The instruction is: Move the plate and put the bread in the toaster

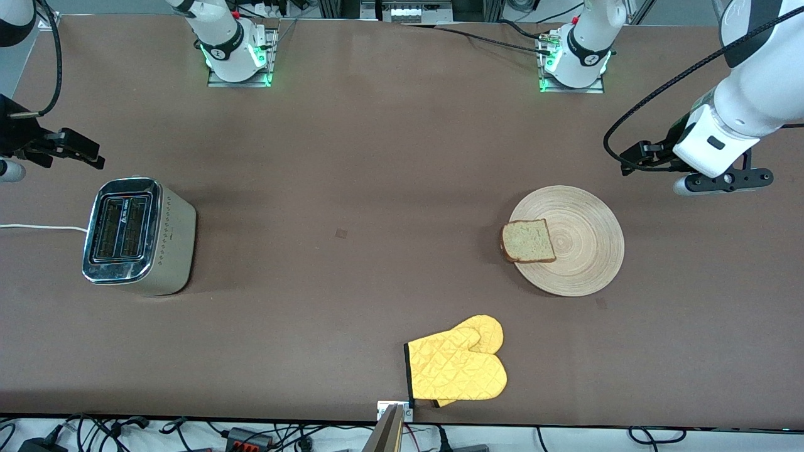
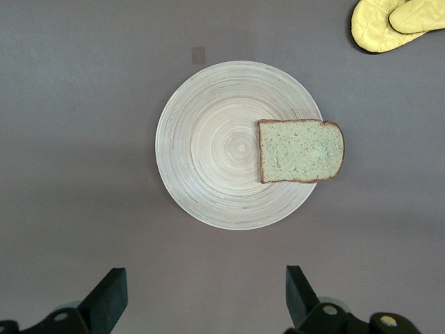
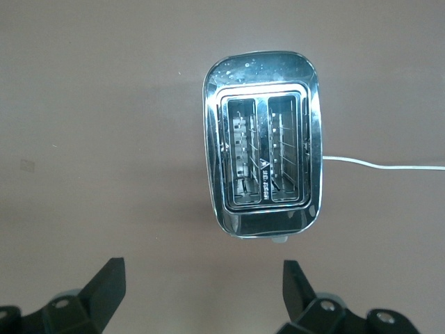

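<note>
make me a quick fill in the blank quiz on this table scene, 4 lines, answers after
1. The bread lies on the ____, overhanging its rim.
2. Both slots of the toaster are ____.
3. The mitts, nearer the front camera than the plate, are ____ in colour.
4. The left gripper and the right gripper both have their fingers ____.

Missing words: plate; empty; yellow; open

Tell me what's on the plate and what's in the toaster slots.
On the plate lies one bread slice, overhanging the rim toward the toaster. Both slots show only bare wire racks, no bread. The plate's surface under the slice is covered.
</note>
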Robot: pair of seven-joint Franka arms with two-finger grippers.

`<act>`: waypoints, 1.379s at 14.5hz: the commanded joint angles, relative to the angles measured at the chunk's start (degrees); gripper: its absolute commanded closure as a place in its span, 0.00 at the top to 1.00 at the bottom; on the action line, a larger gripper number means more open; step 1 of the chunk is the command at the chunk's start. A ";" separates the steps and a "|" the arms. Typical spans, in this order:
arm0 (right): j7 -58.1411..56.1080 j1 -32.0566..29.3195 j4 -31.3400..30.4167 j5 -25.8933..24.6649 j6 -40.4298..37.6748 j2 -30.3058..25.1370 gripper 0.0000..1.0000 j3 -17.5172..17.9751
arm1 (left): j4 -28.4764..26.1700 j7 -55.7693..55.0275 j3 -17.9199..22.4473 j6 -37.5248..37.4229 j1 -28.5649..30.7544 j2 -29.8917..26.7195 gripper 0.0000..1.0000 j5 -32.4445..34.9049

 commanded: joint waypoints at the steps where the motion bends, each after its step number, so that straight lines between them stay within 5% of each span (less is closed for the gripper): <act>1: 0.31 0.15 -1.81 0.17 -0.31 -1.98 1.00 -0.02 | 0.22 -0.53 -0.40 -0.91 0.38 -0.50 1.00 -0.69; 8: 0.40 -0.03 -1.64 0.17 0.13 -1.90 1.00 -0.02 | 3.46 0.52 0.21 -0.56 3.19 6.25 1.00 -1.75; 10: 0.40 -0.12 -1.64 0.17 0.14 -1.90 1.00 -0.10 | 4.08 3.49 0.30 -0.47 7.30 9.41 1.00 -7.52; 12: 0.40 -0.12 -1.64 0.17 -0.22 -1.90 1.00 -0.10 | 4.43 9.46 0.30 0.05 12.57 15.11 1.00 -11.75; 15: 0.40 -0.12 -1.64 0.17 0.13 -1.90 1.00 -0.10 | 12.50 20.54 0.30 0.67 15.31 26.70 1.00 -12.73; 20: 0.40 -0.12 -1.64 0.17 -0.04 -1.90 1.00 -0.19 | 12.61 32.49 0.30 4.87 20.42 38.95 0.97 -21.26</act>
